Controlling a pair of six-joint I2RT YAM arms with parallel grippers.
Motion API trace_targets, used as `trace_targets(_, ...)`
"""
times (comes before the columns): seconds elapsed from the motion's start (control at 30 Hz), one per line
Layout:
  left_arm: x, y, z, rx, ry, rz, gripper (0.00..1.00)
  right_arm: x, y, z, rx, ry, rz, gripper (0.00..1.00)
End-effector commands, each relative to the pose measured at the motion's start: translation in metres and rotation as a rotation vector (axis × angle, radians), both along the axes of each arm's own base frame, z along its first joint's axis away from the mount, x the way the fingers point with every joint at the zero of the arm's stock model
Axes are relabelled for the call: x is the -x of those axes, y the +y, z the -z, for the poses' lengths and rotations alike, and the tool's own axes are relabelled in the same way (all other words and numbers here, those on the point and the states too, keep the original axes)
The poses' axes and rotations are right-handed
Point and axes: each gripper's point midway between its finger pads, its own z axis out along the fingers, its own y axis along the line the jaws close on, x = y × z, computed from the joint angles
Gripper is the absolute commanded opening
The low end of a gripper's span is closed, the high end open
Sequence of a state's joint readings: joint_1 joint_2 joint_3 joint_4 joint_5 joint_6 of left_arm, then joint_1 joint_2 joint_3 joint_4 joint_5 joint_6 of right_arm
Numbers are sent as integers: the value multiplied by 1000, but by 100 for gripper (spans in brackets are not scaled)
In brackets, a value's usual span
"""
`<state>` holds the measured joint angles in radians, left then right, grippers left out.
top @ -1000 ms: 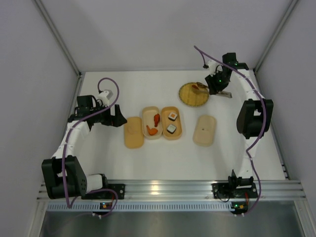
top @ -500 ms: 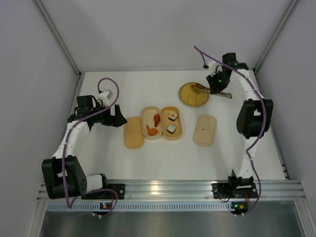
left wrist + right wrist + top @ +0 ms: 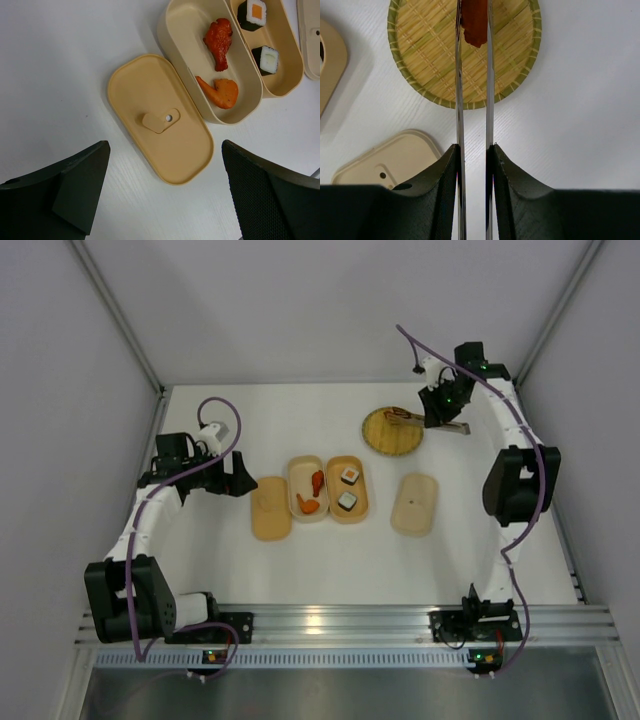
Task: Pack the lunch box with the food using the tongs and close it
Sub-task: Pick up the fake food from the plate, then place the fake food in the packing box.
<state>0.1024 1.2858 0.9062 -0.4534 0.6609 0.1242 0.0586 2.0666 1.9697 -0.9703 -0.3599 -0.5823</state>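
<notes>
Tongs (image 3: 458,100): clamped between the fingers of the right gripper (image 3: 472,150), both narrow arms squeezed close and parallel, pinching one red-brown food piece (image 3: 474,20). Held above the round woven plate (image 3: 430,60), near the tabletop's far edge, toward its far right corner (image 3: 385,435).

Mid-tabletop: two oval trays side by side, touching. Left tray (image 3: 172,30) with two orange-red pieces, a drumstick shape (image 3: 219,42) and a shrimp shape (image 3: 220,91). Right tray (image 3: 287,75) with two sushi rolls, one orange-centred (image 3: 252,14), one plain white (image 3: 269,58).

Two tan lids, both flat on the tabletop: one (image 3: 160,117) just beside the left tray's left side, the other (image 3: 385,160) apart on the right, between the plate and the near edge.

Left gripper (image 3: 164,150): spread wide, grasping nothing, hovering over the left lid.

Hard to make out: tong tips and the top of the pinched piece, cut off by the right wrist view's upper edge. From above, only the tongs' middle hidden under the right gripper (image 3: 440,410). Right lid clipped at the frame edge in the left wrist view, partly hidden by the gripper in the right.
</notes>
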Motion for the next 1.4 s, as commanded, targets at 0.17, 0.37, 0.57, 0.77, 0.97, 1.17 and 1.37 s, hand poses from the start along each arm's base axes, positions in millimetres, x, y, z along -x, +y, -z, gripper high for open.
trace_targets(0.17,-7,-2,-8,22,-42,4,98,29,18,-52,-79,-62,-56,12)
trace_targets(0.37,-7,-2,-7,33,-33,-10,98,54,43,-64,-126,-54,-105,12)
trace_targets(0.57,-6,-4,-5,60,-25,-33,98,87,84,-73,-192,-39,-158,12)
trace_targets(0.77,-7,-5,-6,66,-24,-36,98,125,133,-67,-219,-4,-222,13)
trace_targets(0.97,-6,-4,-6,63,-23,-37,98,148,173,-52,-267,53,-217,13)
trace_targets(1.17,-5,-4,-3,60,-19,-35,98,156,202,-46,-290,68,-198,13)
trace_targets(1.37,-6,-3,-3,53,-23,-37,98,152,222,-44,-324,93,-169,13)
